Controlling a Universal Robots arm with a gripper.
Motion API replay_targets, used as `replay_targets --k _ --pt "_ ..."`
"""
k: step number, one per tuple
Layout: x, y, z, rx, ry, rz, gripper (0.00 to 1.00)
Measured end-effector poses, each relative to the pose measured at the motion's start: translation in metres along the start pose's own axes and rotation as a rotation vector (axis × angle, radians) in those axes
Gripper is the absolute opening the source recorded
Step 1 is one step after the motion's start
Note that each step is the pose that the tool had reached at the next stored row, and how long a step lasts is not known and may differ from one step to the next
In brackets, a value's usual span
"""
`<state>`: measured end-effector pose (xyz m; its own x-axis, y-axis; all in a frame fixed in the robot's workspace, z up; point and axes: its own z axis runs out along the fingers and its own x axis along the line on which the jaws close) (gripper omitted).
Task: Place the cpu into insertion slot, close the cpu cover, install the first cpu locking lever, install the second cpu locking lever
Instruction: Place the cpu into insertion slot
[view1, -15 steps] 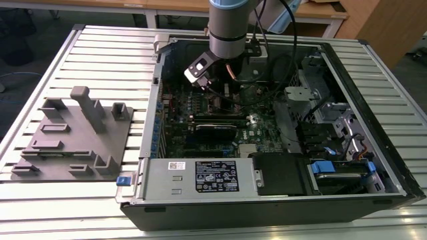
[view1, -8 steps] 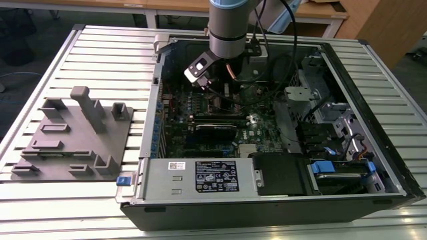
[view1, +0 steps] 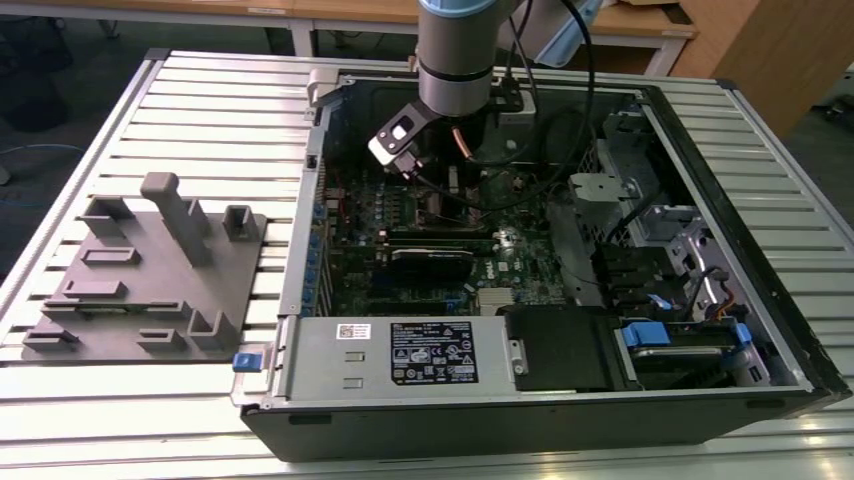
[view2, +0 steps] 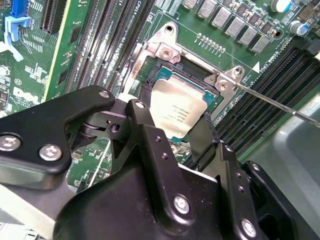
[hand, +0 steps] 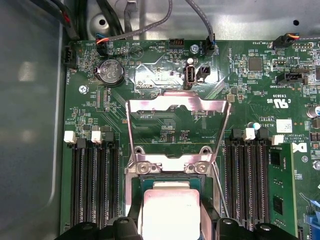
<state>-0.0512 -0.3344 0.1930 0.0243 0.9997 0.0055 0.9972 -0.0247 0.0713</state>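
My gripper is down inside the open computer case, shut on the cpu. Its black fingers press two opposite edges of the silver-grey chip. The cpu sits at the insertion slot, a dark square socket on the green board; I cannot tell whether it is fully seated. The cpu cover, a silver frame with a cut-out centre, stands flipped open beyond the socket. A thin metal locking lever sticks up and away from the socket's corner. In the exterior view the gripper hangs over the board's middle.
Long black memory slots flank the socket on both sides. A grey labelled power supply box fills the case's near edge, with drive bays toward the exterior view's right. A grey fixture plate lies on the slatted table at the exterior view's left.
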Motion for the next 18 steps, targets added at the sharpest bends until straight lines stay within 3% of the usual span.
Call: replay_targets --k 5,7,13,18 --pt "-0.0001 0.0000 0.0000 -0.0001 -0.0004 0.000 0.54" --pt "-0.0001 0.0000 0.0002 -0.0001 -0.0036 0.000 0.54" --pt "-0.0001 0.0000 0.0002 -0.0003 -0.0060 0.000 0.54" --pt "-0.0001 0.0000 0.0002 -0.0003 -0.0081 -0.001 0.62"
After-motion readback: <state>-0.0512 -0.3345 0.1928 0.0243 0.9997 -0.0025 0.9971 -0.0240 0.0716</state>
